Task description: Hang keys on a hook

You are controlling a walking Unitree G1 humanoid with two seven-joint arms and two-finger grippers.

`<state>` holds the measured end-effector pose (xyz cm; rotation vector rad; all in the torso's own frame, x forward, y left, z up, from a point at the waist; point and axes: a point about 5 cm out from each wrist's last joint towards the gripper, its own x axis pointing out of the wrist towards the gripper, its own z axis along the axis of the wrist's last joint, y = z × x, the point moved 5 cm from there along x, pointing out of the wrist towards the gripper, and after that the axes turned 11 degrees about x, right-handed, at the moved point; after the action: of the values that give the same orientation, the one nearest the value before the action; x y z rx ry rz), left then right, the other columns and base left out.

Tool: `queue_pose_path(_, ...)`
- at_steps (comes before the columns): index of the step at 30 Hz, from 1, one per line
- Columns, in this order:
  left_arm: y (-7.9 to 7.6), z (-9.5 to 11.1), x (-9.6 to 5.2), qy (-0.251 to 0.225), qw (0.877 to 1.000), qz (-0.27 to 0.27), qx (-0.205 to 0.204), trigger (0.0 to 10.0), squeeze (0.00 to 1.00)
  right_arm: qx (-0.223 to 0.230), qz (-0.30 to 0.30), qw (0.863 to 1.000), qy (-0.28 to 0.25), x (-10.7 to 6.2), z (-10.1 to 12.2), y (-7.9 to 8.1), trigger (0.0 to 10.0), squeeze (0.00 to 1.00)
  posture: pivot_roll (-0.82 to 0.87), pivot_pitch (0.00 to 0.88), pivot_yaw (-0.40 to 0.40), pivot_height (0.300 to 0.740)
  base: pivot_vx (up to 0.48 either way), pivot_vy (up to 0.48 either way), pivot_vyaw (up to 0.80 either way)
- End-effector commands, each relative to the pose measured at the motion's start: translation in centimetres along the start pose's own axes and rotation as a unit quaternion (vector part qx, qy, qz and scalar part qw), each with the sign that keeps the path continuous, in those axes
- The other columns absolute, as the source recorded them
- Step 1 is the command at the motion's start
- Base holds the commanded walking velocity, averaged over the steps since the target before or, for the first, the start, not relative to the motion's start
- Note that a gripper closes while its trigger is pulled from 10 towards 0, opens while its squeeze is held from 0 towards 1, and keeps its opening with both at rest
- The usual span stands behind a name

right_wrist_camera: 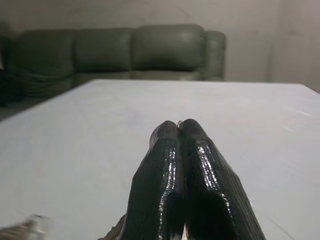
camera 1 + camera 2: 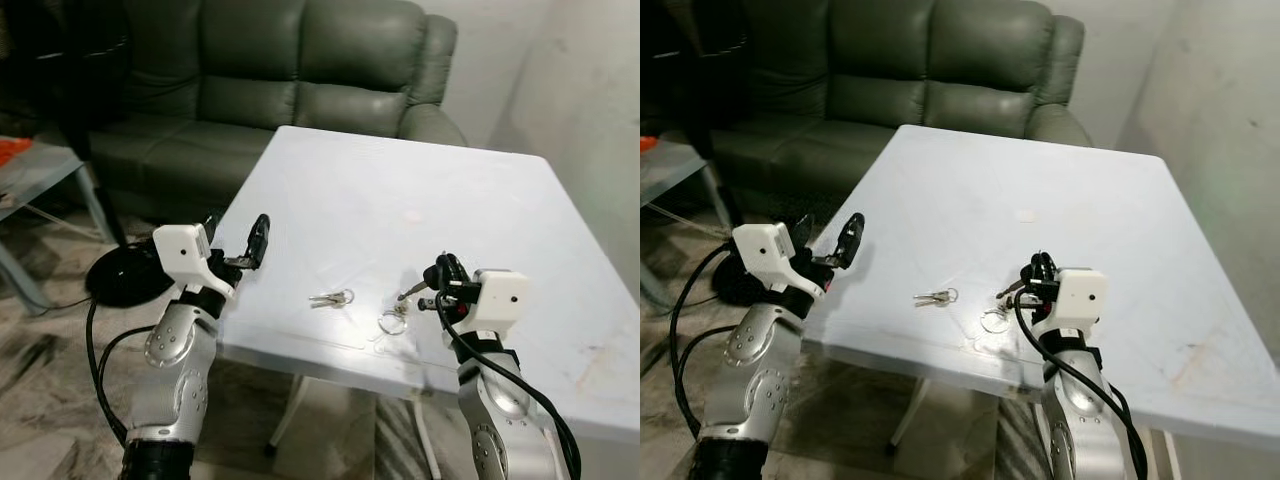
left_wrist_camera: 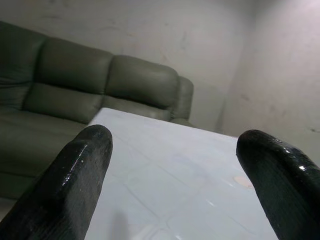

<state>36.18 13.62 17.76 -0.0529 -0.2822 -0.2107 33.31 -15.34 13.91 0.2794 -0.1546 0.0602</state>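
Two key sets on table (image 2: 500, 200): my right gripper (image 2: 432, 277) pinching ringed keys (image 2: 396, 318), probably; left gripper (image 2: 236, 238) spread, near loose keys (image 2: 331, 298).

you can't make out how many keys (image 2: 332, 298) sit in that little bunch, sofa (image 2: 290, 70) cut off up top, blurry shiny thing (image 1: 25, 229) by the right wrist view's edge

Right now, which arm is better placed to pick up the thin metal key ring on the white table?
Left, probably. The right gripper, shut, already holds a key just beside the thin metal key ring on the white table; the open left gripper is at the table's left edge, farther off but empty.
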Motion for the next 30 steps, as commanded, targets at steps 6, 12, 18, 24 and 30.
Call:
queue_pose_path(6,-0.47,-0.35,0.01,-0.001,1.000,0.000,0.009,10.0,0.00,-0.003,-0.001,1.000,0.003,0.65,0.20,0.14,10.0,0.00,0.00,0.000,-0.046,0.740,0.000,0.000,-0.76)
queue_pose_path(12,-0.77,-0.30,-0.02,-0.006,1.000,-0.003,0.012,10.0,0.00,-0.001,0.002,1.000,0.004,0.80,0.18,0.29,10.0,0.00,0.01,0.000,-0.047,0.740,0.000,-0.074,-0.76)
queue_pose_path(18,-0.35,-0.29,0.23,-0.005,1.000,0.005,0.016,10.0,0.00,0.000,0.004,1.000,0.006,0.89,0.08,0.54,10.0,0.00,0.01,0.000,-0.048,0.740,0.000,-0.436,-0.76)
queue_pose_path(24,0.09,-0.33,0.39,-0.002,1.000,0.017,-0.006,10.0,0.00,0.000,0.002,1.000,0.006,0.87,0.03,0.52,10.0,0.00,0.01,0.000,-0.046,0.740,0.000,0.000,-0.76)
queue_pose_path(30,0.01,-0.47,0.43,0.000,1.000,0.018,-0.008,10.0,0.00,0.001,0.002,1.000,0.006,0.83,-0.02,0.67,10.0,0.00,0.01,0.000,-0.046,0.740,0.000,0.000,-0.76)
